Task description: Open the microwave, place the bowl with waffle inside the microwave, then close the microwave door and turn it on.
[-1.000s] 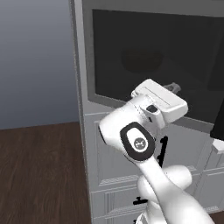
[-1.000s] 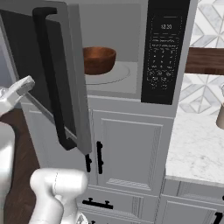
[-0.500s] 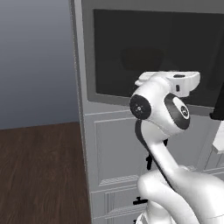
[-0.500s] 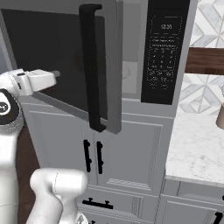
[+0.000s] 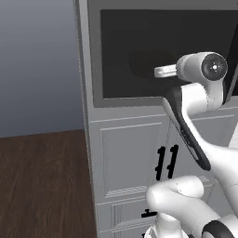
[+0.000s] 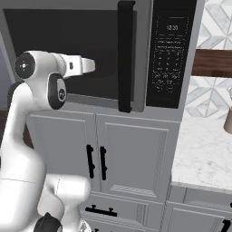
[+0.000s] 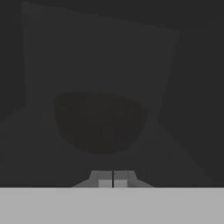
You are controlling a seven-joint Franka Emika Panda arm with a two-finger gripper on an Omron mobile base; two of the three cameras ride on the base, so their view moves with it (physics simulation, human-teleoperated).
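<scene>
In the left base view the microwave door (image 5: 162, 56) still stands slightly ajar from the grey front, its dark glass showing a dim round shape — the bowl (image 5: 146, 62) — behind it. The arm's wrist is level with the window, the hand pointing left at the glass.

In the right base view the door's black bar handle (image 6: 125, 56) stands upright just left of the control strip (image 6: 170, 54), and the door's edge still stands out a little from the front, so the door is not fully shut. The hand lies against or just off the window, left of the handle. A marble tabletop (image 6: 204, 154) lies to the right, below the tiled wall.

In the hand view the gripper (image 7: 113, 180) has its two tips drawn together with nothing between them. Beyond them the bowl sits dim and centred inside the microwave (image 7: 39, 57); the waffle cannot be made out.

What remains, as I judge it, is pushing the door fully shut, then turning the microwave on. To do that well, keep pushing the door until it is shut, then back the hand clear of the glass, carry it right past the handle without catching it, and press the start key squarely with the closed tips — lightly, one key only.
</scene>
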